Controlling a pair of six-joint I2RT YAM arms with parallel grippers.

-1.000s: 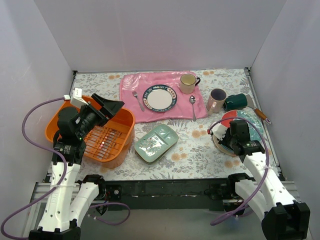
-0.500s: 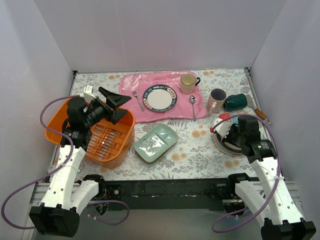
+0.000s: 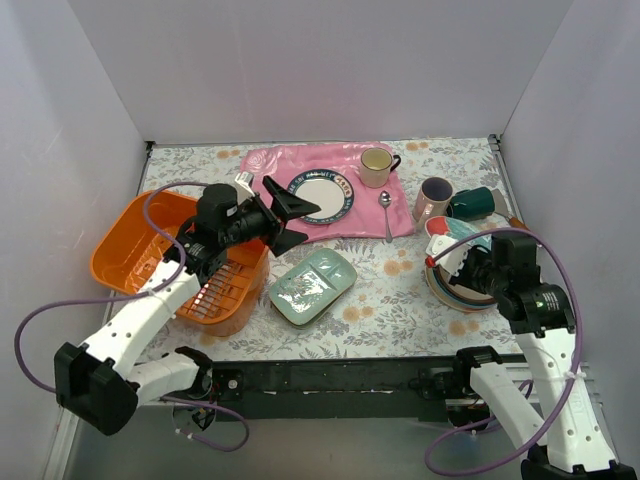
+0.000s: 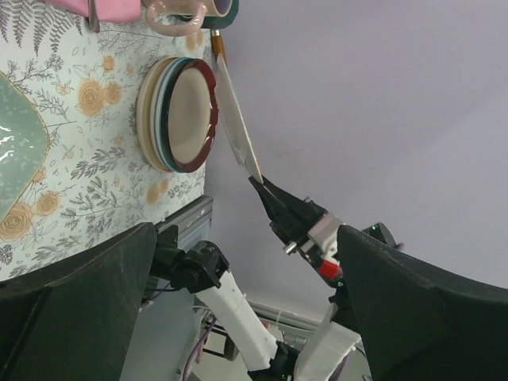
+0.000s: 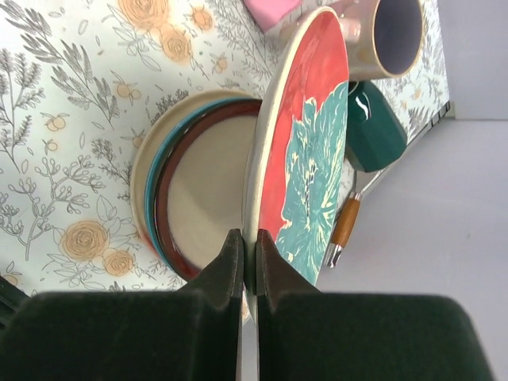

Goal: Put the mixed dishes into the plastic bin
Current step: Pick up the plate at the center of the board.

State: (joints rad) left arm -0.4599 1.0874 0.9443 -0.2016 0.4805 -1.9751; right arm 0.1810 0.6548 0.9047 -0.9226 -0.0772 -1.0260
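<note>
My right gripper (image 3: 455, 262) (image 5: 248, 250) is shut on the rim of the red plate with the teal flower (image 5: 313, 143) and holds it on edge above the plate stack (image 3: 458, 296). The maroon-rimmed cream plate (image 5: 206, 182) tops that stack. My left gripper (image 3: 297, 222) (image 4: 246, 317) is open and empty in the air, over the pink mat's front edge, beyond the pale green tray (image 3: 312, 286). The pink mug (image 3: 433, 198) and the dark green mug (image 3: 472, 203) lie beyond the stack. The left wrist view shows the stack (image 4: 178, 115) and the tilted plate (image 4: 238, 127).
A pink cloth mat (image 3: 400, 215) at the back holds a blue-rimmed white plate (image 3: 320, 195), a cream-yellow mug (image 3: 376, 166), a fork (image 3: 276, 200) and a spoon (image 3: 386, 212). A wooden-handled spatula (image 3: 522, 230) lies by the right wall.
My left gripper has swung right, from over the bin to near the mat's front edge. My right gripper has tipped the red plate up on edge off the stack.
</note>
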